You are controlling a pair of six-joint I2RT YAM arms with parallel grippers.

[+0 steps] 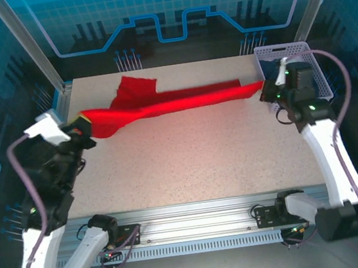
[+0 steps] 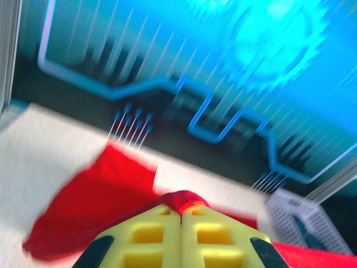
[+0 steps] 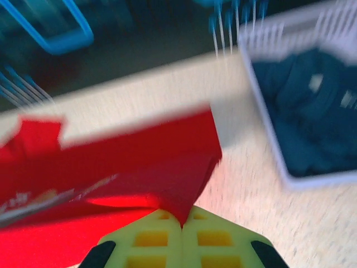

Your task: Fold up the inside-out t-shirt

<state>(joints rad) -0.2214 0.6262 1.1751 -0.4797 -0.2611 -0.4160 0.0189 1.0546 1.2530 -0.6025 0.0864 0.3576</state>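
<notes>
Red cloth: the inside-out t-shirt is pulled into a long band across the far half of the table, from nine o'clock to three o'clock. One end is clamped by the left gripper, its jaws pressed together on a fold. The other end is pinched at a corner by the right gripper, its jaws likewise closed. A loose flap is spread toward eleven o'clock. Soft, light, limp handling is expected, with sag and bunching likely. Hems or shoulder seams, well apart, are judged the best holds. A basket holding a navy garment is noted at two o'clock.
</notes>
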